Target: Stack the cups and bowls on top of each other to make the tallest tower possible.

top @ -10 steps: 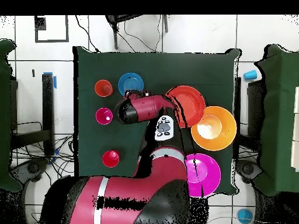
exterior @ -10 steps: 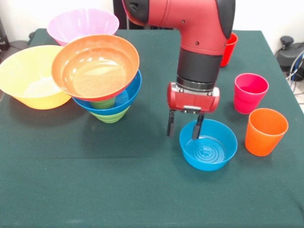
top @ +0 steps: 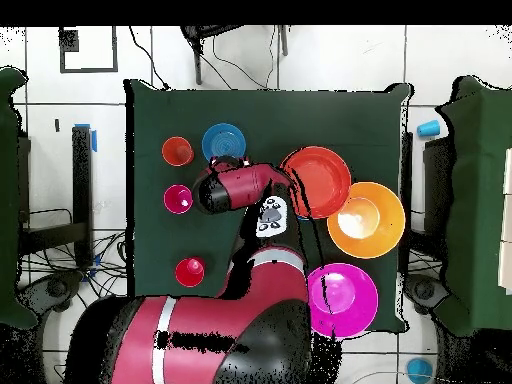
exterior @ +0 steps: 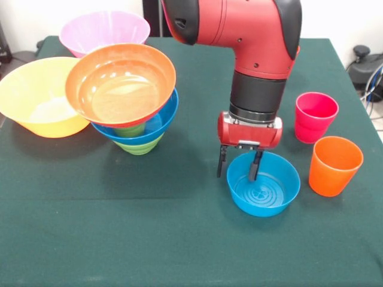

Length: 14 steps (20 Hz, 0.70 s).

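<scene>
Claw (exterior: 239, 169) open, empty, straddling side rim of small blue bowl (exterior: 264, 184) on tabletop (exterior: 119, 227) w/ tower (exterior: 128, 98) well apart — thin-rim pinch could slip, bowl tips.

We see a table (exterior: 72, 239) under a dark green cloth (top: 160, 110), standing on a white tiled floor (top: 330, 60) with dark seams. Black cables (top: 60, 255) trail over the tiles beside the table, and a pale wall (exterior: 24, 18) rises behind it.
</scene>
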Each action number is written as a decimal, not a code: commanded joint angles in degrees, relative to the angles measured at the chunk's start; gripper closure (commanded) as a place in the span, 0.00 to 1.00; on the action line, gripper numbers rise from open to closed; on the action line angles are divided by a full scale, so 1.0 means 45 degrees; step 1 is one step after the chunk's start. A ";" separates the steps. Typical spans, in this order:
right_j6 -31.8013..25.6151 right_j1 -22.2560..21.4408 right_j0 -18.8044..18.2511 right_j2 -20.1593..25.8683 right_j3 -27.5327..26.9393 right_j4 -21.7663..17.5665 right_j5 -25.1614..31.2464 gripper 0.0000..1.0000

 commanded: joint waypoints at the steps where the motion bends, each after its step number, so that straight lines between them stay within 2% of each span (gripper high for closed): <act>1: 0.0330 0.0801 0.0282 0.0656 -0.0628 -0.0729 -0.0554 0.00; 4: 0.0329 0.0823 0.0320 0.0587 -0.0653 -0.0696 -0.0639 0.00; 5: 0.0306 0.0825 0.0325 0.0576 -0.0655 -0.0675 -0.0641 1.00; 14: 0.0245 0.0824 0.0401 0.0440 -0.0698 -0.0710 -0.0674 1.00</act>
